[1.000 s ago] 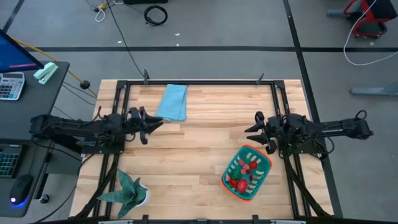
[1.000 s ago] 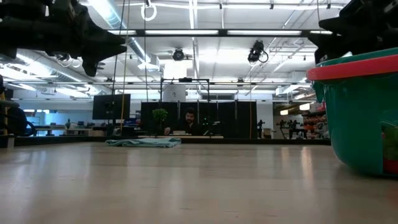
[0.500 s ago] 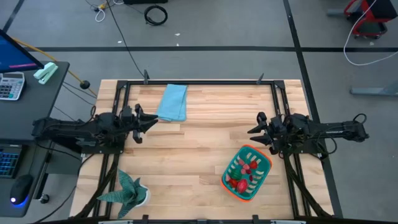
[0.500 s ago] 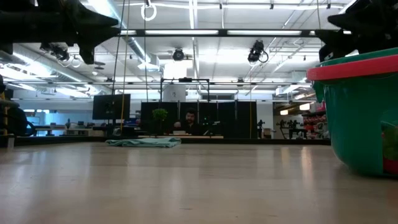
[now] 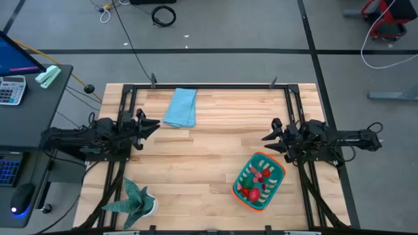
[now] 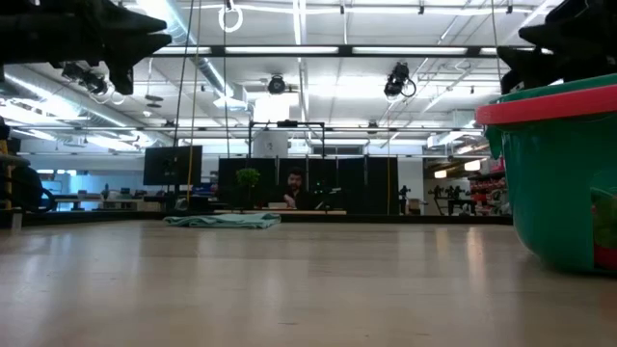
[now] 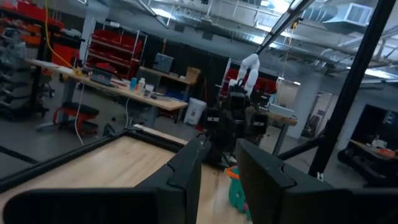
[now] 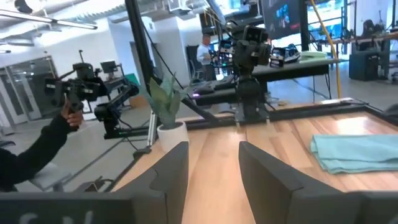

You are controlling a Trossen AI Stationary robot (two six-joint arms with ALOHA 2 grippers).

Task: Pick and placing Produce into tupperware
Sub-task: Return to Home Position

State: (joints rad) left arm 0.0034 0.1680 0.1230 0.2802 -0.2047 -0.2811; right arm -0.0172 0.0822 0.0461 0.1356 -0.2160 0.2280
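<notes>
The teal tupperware (image 5: 258, 181) with an orange rim stands on the table at the near right. It holds several small red and pink produce pieces (image 5: 257, 185) and a green one. It fills the right of the low view (image 6: 564, 173) and shows small in the left wrist view (image 7: 239, 188). My left gripper (image 5: 151, 125) hangs open and empty above the table's left edge. My right gripper (image 5: 268, 140) hangs open and empty above the right side, just beyond the tupperware. Both point toward the table's middle.
A light blue folded cloth (image 5: 181, 107) lies at the far edge, left of centre. A green star-shaped plant (image 5: 133, 198) stands at the near left corner. A black frame (image 5: 209, 87) runs around the table. A person's hand and sleeve (image 8: 43, 140) show beyond the table.
Both arms have drawn back from the table's middle. My left gripper has gone toward the left edge, my right gripper toward the right edge. The tupperware and its produce have stayed where they were.
</notes>
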